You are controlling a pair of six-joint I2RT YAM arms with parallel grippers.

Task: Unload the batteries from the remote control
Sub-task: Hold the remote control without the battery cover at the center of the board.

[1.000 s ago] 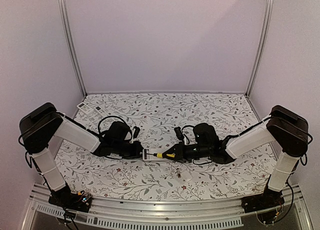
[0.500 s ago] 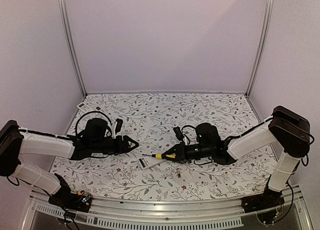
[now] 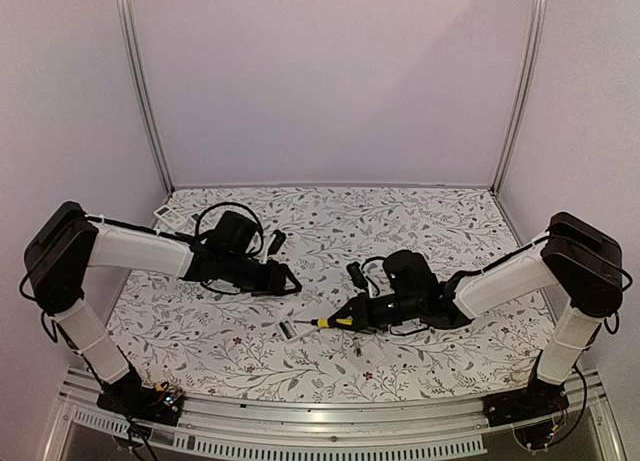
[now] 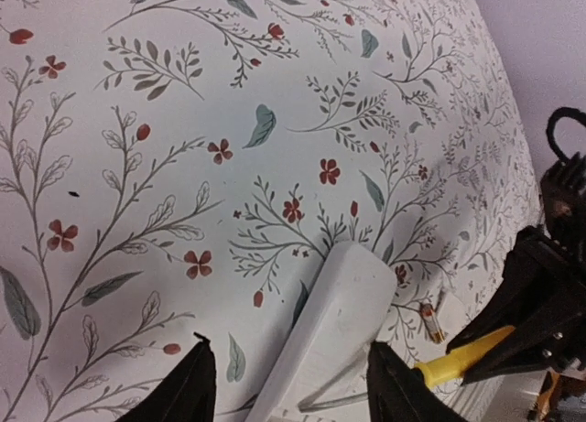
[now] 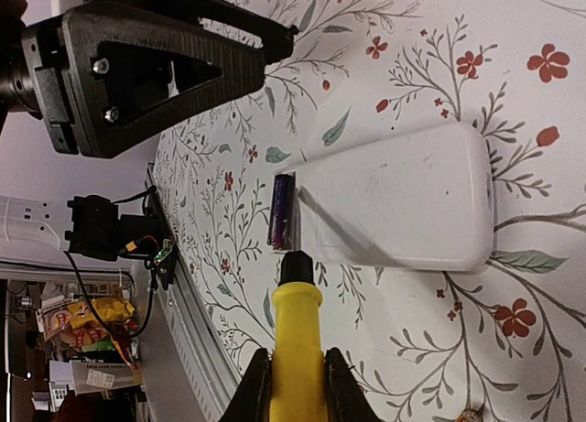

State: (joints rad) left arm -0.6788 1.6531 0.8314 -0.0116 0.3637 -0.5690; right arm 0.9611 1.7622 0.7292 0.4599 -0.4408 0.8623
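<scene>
The right gripper (image 5: 295, 385) is clamping the yellow screwdriver (image 5: 296, 335), whose tip is sitting beside a dark battery (image 5: 282, 211) lying against the white remote's (image 5: 403, 202) end, while the left gripper (image 4: 291, 385) is hovering nearby, fingers spread apart.

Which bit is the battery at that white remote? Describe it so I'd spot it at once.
On the flowered table, look front and centre for the white remote. At its end, by the tip of the yellow-handled screwdriver, sits the battery: a short, dark purple cylinder lying crosswise, the only dark thing against the white casing.
</scene>
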